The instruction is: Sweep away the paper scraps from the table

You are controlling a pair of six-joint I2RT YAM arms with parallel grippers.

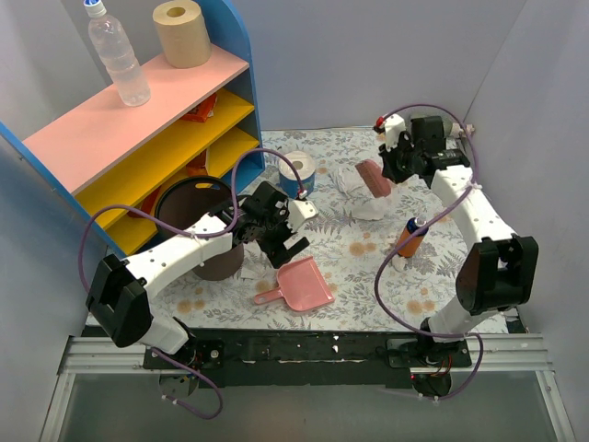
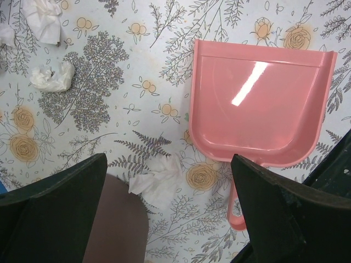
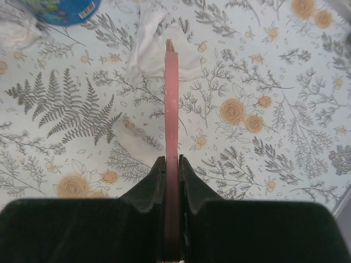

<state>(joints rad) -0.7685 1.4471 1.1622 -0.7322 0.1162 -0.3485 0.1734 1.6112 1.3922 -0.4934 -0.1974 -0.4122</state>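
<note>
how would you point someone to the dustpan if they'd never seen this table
Start from the blue-sided shelf on the left and go down to the near middle of the table. The dustpan lies flat there, just below the left gripper. It is the only pink scoop with a short handle; the paper scraps nearby are white and crumpled.

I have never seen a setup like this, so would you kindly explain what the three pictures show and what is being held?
These are two white robot arms bolted to the table edge, each ending in a two-fingered pincer. The overhead picture looks down from behind them. The other two come from cameras on the wrists, with dark fingers at the bottom. The left pincer is open above a pink dustpan, which lies flat on the flowered cloth. The right pincer is shut on a thin pink tool, seen edge-on; it looks like a brush or scraper. Crumpled paper scraps lie scattered about. A shelf stands on the left.
</note>
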